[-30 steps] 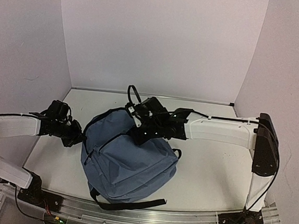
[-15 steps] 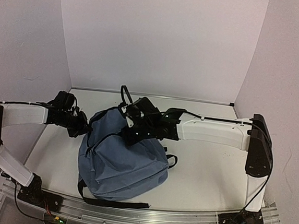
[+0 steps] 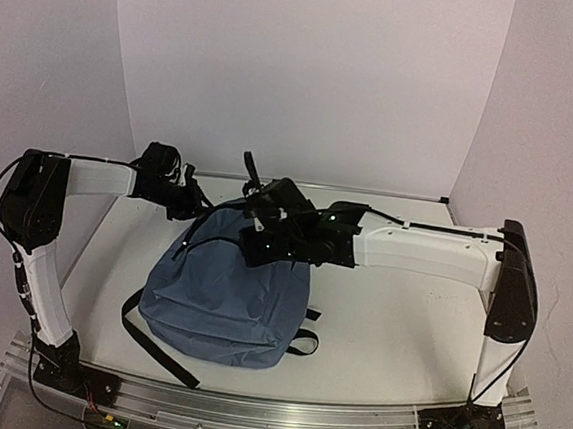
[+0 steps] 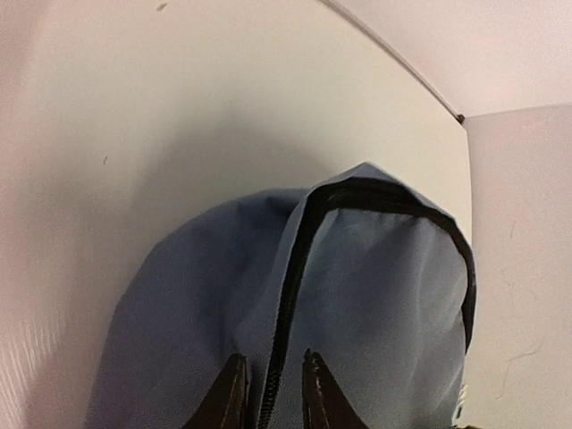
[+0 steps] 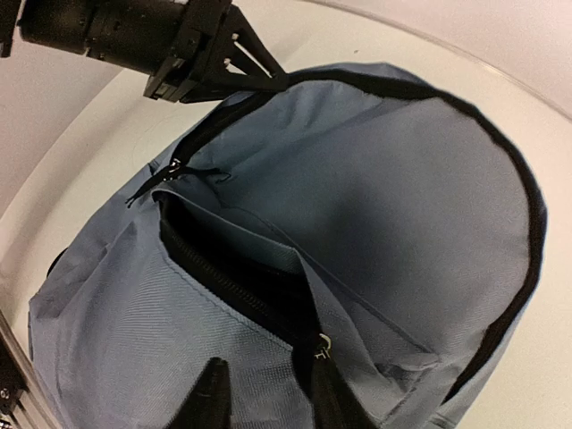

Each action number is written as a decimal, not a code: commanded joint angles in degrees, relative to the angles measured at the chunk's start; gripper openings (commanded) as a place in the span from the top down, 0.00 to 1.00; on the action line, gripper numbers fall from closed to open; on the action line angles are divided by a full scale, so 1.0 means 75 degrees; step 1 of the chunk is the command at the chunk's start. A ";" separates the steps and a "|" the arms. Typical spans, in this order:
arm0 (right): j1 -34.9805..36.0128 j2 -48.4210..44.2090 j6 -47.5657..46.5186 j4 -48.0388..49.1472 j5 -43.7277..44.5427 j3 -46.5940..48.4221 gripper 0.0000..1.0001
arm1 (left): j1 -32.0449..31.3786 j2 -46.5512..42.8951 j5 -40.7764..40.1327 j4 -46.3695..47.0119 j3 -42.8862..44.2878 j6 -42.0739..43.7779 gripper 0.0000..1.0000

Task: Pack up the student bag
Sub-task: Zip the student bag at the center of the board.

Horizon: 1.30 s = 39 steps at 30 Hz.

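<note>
Lying flat on the table [image 3: 387, 324], the bag [image 3: 225, 289] sat left of centre. Your left gripper [image 4: 273, 357] had its fingers slightly parted astride the top zip seam. Your right gripper [image 5: 266, 366] hung with fingers apart over the open front pocket [image 5: 241, 277].

High rear overview plus two close wrist views of student bag [image 3: 224, 294]

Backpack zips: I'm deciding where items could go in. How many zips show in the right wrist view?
2. The main zip arcs around the student bag's top edge; the front pocket zip crosses its face, gaping open. More may be hidden underneath.
</note>
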 commanded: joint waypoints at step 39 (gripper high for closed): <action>-0.2749 -0.2616 0.1641 0.1789 -0.2469 -0.3872 0.42 | -0.4915 -0.1921 -0.4535 -0.2618 0.0528 0.3930 0.62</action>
